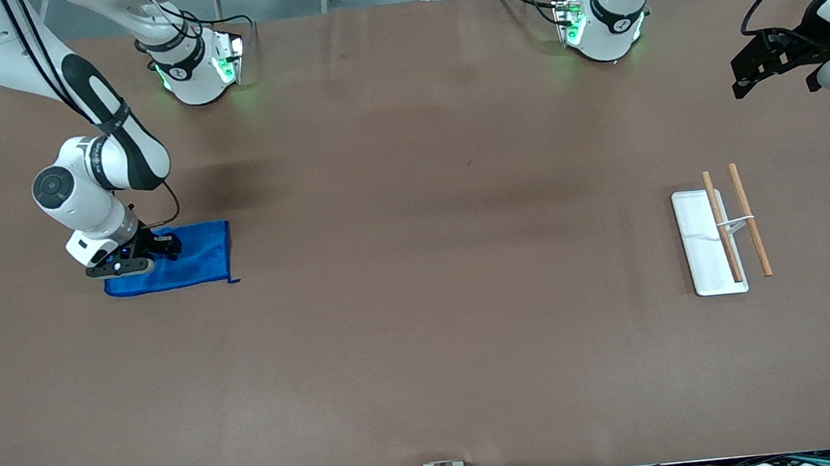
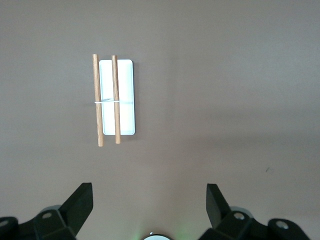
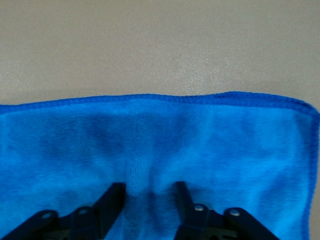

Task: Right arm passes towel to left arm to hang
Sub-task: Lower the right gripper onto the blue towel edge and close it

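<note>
Right gripper [image 3: 149, 197] is down on the towel [image 1: 193, 258], fingers [image 3: 114, 197] partly closed and pressed into the fleece, a narrow ridge of cloth bunched between them; can't tell if that's a firm pinch. Towel lies flat on the table [image 1: 424, 323] at the right arm's end, well apart from the rack. Left gripper [image 2: 149, 200] hangs in the air at the left arm's end of the table, above the rack, fingers [image 2: 80, 202] spread wide, holding nothing; left arm waits. White tray [image 1: 701, 243] holds one wooden rod [image 1: 721, 226] above it; the second rod [image 1: 750, 229] sits just beside the tray.
</note>
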Controlling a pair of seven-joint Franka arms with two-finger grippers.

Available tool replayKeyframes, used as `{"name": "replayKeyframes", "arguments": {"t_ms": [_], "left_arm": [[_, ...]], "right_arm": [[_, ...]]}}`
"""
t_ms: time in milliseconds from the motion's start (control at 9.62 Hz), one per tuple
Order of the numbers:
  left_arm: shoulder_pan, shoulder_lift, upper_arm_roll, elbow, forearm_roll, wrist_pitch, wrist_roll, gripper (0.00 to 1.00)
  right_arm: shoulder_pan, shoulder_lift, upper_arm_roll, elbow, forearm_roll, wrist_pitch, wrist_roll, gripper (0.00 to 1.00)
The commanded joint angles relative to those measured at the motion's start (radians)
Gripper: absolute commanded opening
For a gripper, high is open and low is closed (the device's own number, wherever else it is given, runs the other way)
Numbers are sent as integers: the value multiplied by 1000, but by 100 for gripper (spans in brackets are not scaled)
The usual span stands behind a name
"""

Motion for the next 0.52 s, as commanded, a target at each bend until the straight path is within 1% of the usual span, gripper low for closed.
{"name": "replayKeyframes", "arguments": {"t_ms": [0,104,208,416], "left_arm": [[1,11,0,-19,5,-9,15,100],[1,11,0,-17,5,-9,15,100],[1,11,0,-17,5,-9,15,100],[-1,11,0,-17,5,-8,15,100]], "right_arm": [[-2,-1,4,-17,-14,-26,-3,15],[0,-13,4,-8,-13,-63,8,5],[3,-47,6,9,-11,-119,14,0],[4,-99,9,113,-8,-358,37,0]]}}
